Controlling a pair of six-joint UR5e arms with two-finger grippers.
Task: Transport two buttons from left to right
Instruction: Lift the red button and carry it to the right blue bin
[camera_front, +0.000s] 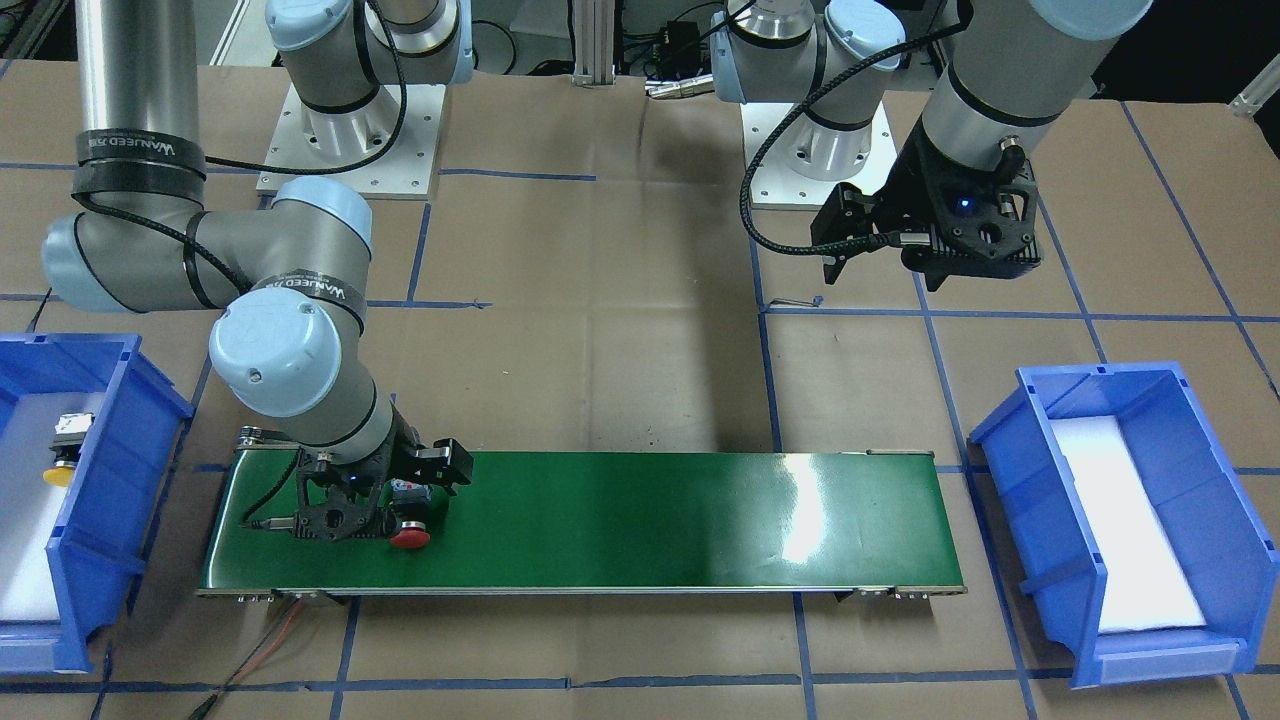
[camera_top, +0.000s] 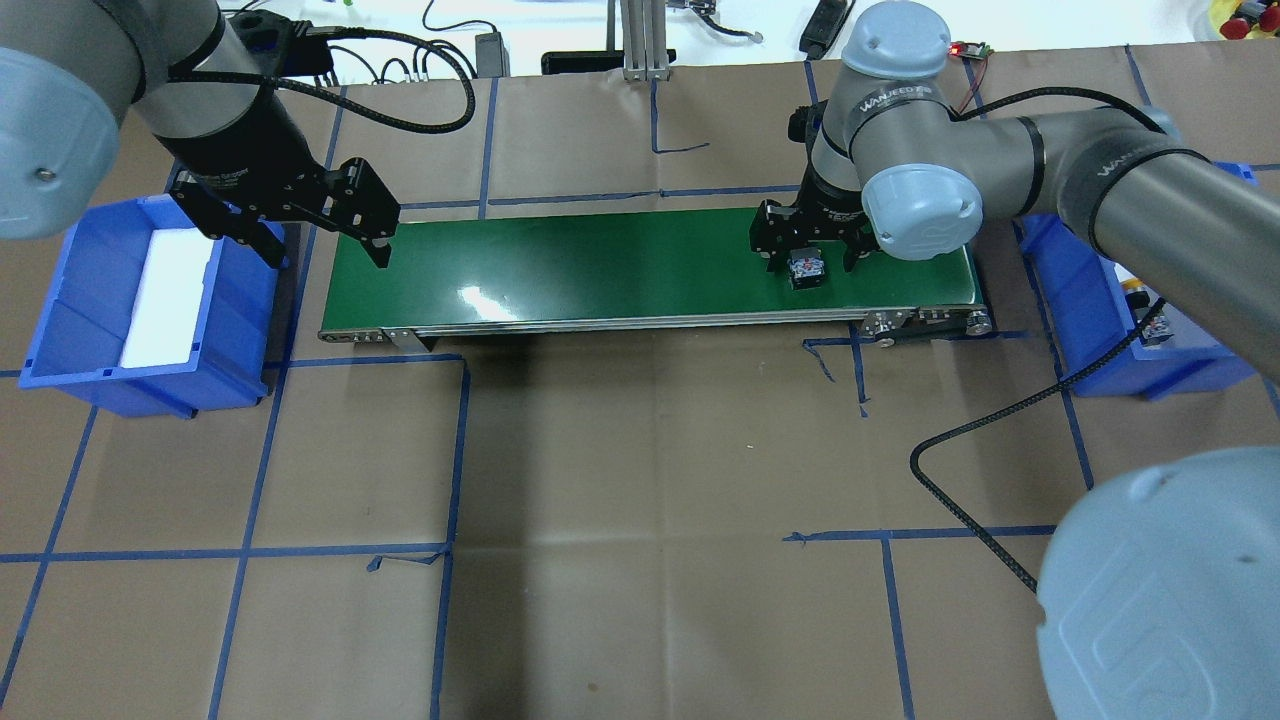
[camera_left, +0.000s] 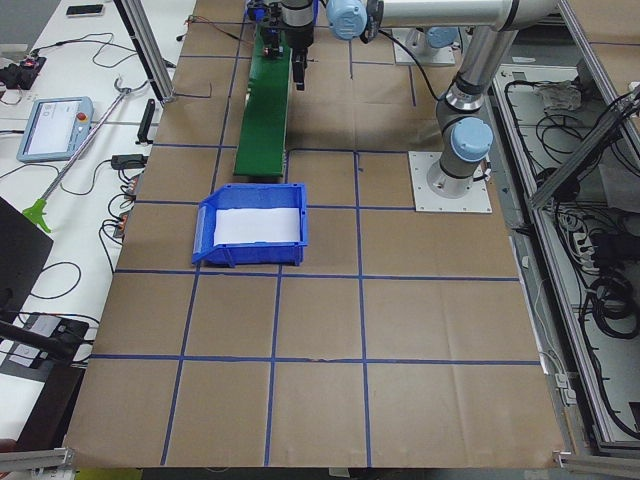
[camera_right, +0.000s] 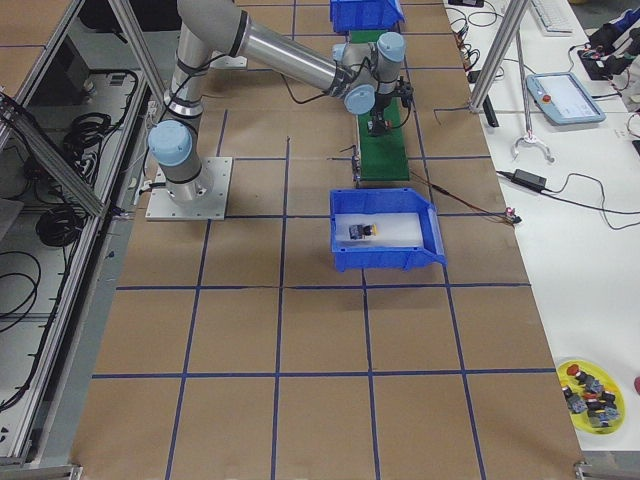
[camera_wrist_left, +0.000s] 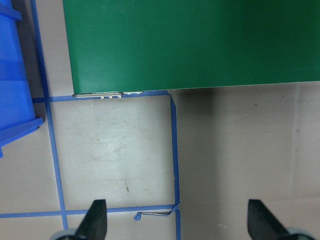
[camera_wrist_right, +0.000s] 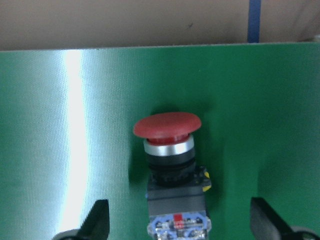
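Right gripper (camera_wrist_right: 181, 222), wide open, straddles red button (camera_wrist_right: 167, 125) on green belt (camera_wrist_right: 75, 125), right end; left gripper (camera_wrist_left: 178, 220) spread, holding nothing.

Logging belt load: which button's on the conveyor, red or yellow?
The red button, lying on its side on the green belt under the open right gripper. The yellow button sits in the blue bin.

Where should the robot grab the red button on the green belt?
The red mushroom-capped push-button lies on its side on the green conveyor belt. Grip its boxy black body from above: its flat sides face the jaws, while the round cap would likely slip.
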